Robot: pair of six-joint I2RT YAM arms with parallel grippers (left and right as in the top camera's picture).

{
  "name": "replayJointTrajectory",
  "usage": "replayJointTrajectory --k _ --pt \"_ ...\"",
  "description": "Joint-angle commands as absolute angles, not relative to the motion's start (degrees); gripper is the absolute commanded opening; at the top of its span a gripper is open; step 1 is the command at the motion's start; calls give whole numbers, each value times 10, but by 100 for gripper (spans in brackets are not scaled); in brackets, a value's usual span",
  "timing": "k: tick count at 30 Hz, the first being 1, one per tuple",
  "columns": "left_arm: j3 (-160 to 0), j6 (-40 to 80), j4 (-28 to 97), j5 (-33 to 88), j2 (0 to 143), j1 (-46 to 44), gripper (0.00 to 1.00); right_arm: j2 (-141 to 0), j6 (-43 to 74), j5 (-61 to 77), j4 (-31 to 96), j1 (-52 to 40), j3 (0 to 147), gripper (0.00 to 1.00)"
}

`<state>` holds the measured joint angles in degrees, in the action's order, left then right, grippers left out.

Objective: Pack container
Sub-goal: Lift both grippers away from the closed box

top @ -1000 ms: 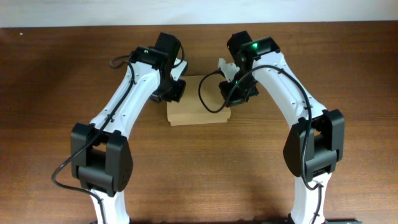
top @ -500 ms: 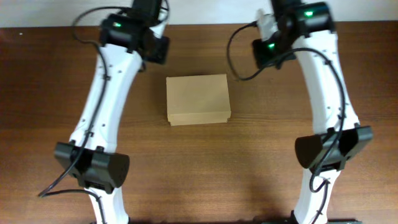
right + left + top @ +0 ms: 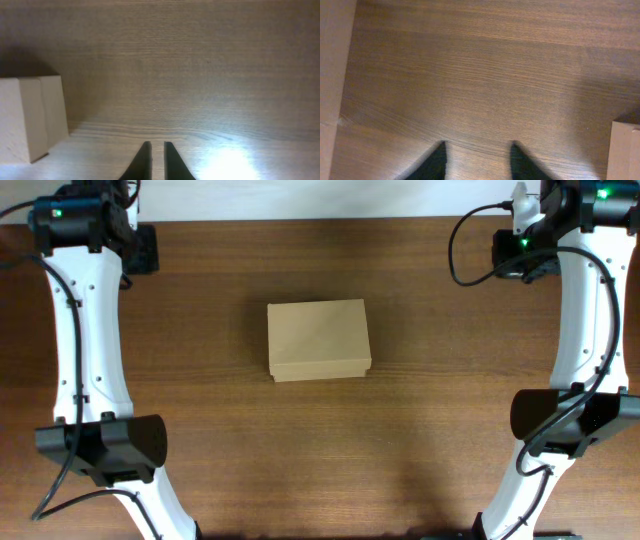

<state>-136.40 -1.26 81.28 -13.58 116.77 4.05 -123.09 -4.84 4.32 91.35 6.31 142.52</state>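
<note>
- Container [image 3: 318,338] is the thing to pack. It is a plain brown box, and it sits flat in the middle of the wooden table [image 3: 300,470]. Its lid looks shut and lies flat on top. I think the packing is done, or close to done, because I can see nothing else to put in.
- Left arm [image 3: 88,330] stands tall on its side, and right arm [image 3: 585,320] does the same on the other side. Both are well apart from the container. That leaves the box free, so nothing can bump it.
- Left gripper [image 3: 478,145] hangs over bare wood near the far edge of the table. The wrist view shows only a thin bit of the box, at the edge of the picture.
- Right gripper [image 3: 156,144] hangs over bare wood too, with the box off to one side.
- Left fingers [image 3: 437,162] are partly open and hold nothing.
- Right fingers [image 3: 142,162] are only a little apart, with just a thin gap, and they hold nothing.
</note>
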Motion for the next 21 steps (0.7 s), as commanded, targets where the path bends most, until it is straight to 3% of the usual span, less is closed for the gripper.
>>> replayJointTrajectory --k 1,2,4,21 --pt "-1373 -9 815 -129 1163 44 73 -1228 -57 41 915 64 1436 66" --pt "-1373 -9 815 -129 1163 44 95 -1228 -57 40 915 64 1436 77" --pt "-1373 -9 815 -129 1163 44 100 -1228 -56 40 915 64 1436 99" --pt "-1373 -9 815 -129 1163 44 100 -1228 -56 40 915 64 1436 99"
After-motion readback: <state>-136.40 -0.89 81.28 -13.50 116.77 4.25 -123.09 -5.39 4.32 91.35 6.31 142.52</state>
